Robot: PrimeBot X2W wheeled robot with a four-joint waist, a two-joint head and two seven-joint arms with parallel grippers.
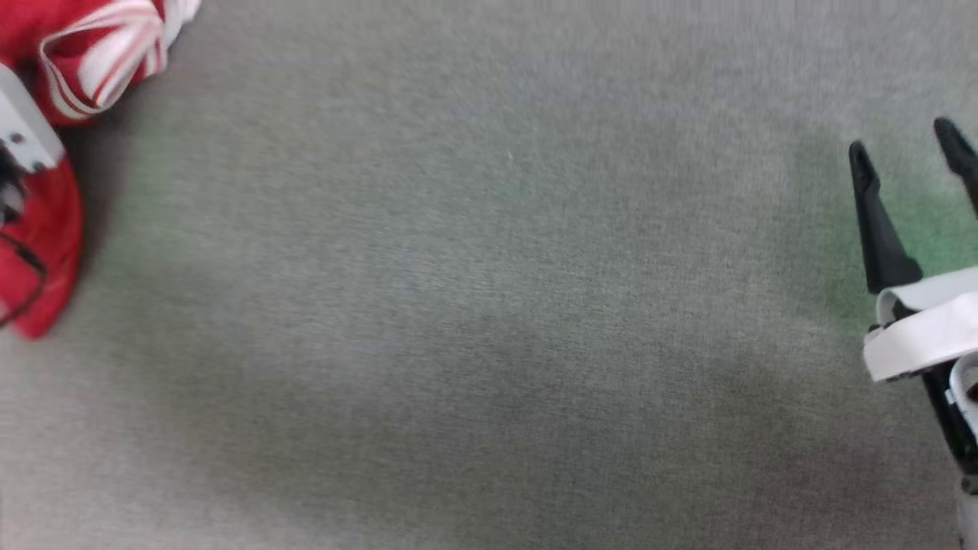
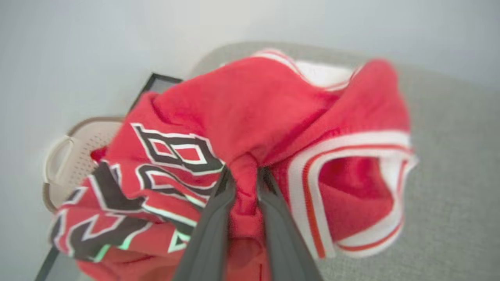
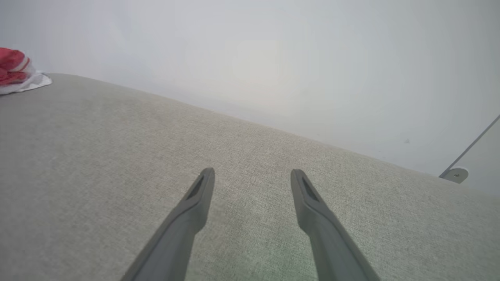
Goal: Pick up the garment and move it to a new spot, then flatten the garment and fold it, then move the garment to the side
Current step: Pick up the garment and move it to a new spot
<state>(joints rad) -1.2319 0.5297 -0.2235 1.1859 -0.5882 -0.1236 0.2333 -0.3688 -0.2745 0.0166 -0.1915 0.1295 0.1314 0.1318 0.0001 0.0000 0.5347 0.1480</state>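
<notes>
The garment [image 2: 250,113] is a bunched red jersey with black, white-outlined lettering and a white-and-red striped armhole trim. In the left wrist view my left gripper [image 2: 245,175] is shut on a fold of its red cloth, and the bundle hangs around the fingers. The head view catches the garment [image 1: 53,229] at the far left edge, partly behind my pale left wrist. A small part of the garment [image 3: 15,72] lies far left in the right wrist view. My right gripper [image 1: 905,145] stands open over bare grey cloth at the right, holding nothing.
A grey fabric-covered table [image 1: 489,305] spreads under everything. A beige perforated basket [image 2: 74,156] with a handle sits behind the garment, beyond the table's edge. A pale wall rises behind the table's far edge [image 3: 273,128].
</notes>
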